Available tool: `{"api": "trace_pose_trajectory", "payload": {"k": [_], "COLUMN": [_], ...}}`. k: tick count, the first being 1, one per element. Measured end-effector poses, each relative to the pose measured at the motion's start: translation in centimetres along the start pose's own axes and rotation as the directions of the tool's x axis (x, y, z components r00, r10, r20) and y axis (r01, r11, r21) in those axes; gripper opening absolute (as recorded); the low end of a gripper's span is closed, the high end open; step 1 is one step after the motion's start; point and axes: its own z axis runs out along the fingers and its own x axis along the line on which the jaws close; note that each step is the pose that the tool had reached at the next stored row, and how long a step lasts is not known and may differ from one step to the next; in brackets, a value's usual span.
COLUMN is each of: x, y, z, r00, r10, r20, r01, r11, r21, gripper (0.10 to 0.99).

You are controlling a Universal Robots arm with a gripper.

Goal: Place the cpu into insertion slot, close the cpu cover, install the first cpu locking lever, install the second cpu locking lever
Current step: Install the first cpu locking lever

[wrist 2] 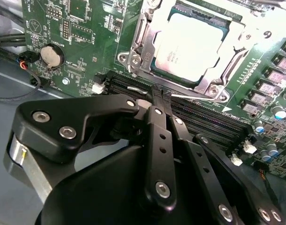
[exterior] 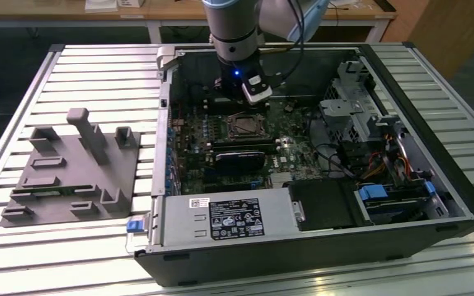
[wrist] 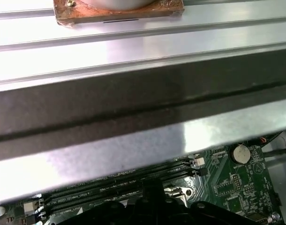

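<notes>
In the second wrist view the cpu (wrist 2: 190, 44), a flat square chip with a silver-grey top, lies seated in the insertion slot (exterior: 244, 126) on the green board. The cpu cover (wrist 2: 146, 40), a silver frame, lies down flat around it. A thin silver locking lever (wrist 2: 192, 96) runs along the socket's edge beside the black memory slots. My gripper (wrist 2: 158, 96) is shut, its black fingers (wrist 2: 157, 126) pressed together with their tips at this lever; contact is hidden. In the exterior view the gripper (exterior: 255, 98) hangs inside the open case, just behind the socket.
The open computer case (exterior: 163, 123) lies on a slatted metal table. A grey fixture block (exterior: 72, 166) stands at the exterior view's left. The power supply (exterior: 229, 219) is in front, the drive cage and cables (exterior: 360, 117) to the right. A coin battery (wrist 2: 52, 55) sits near the socket.
</notes>
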Motion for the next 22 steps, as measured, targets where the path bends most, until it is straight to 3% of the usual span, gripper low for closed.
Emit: {"api": "trace_pose_trajectory", "payload": {"k": [22], "x": [0.38], "y": [0.12], "z": [0.90], "r00": [0.9994], "r10": [0.033], "r20": [0.0093], "r01": [-0.033], "r11": [0.9994], "r21": [0.014], "gripper": [0.106]}}
